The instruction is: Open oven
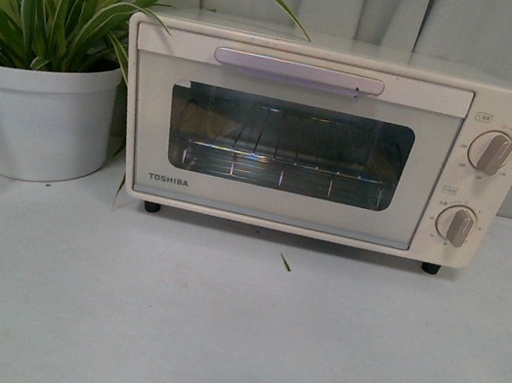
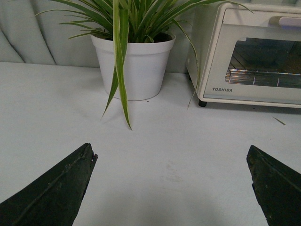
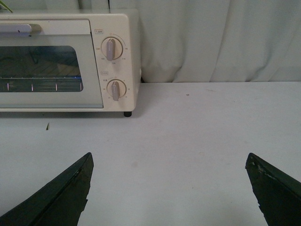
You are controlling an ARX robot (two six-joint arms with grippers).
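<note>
Sitting at the back of the desk (image 1: 210, 342), oven (image 1: 326, 134) with door (image 1: 288, 148) shut, bar handle (image 1: 299, 70) along its top | potted plant (image 1: 37, 113) just beside it, robot's left | left hand (image 2: 170, 155) spread over bare desk, apart from oven | right hand (image 3: 169, 157) spread too

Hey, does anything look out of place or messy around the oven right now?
Only a small thing: a leaf scrap lies on the table in front of the oven. The oven sits square, door shut, and the potted plant stands upright.
</note>
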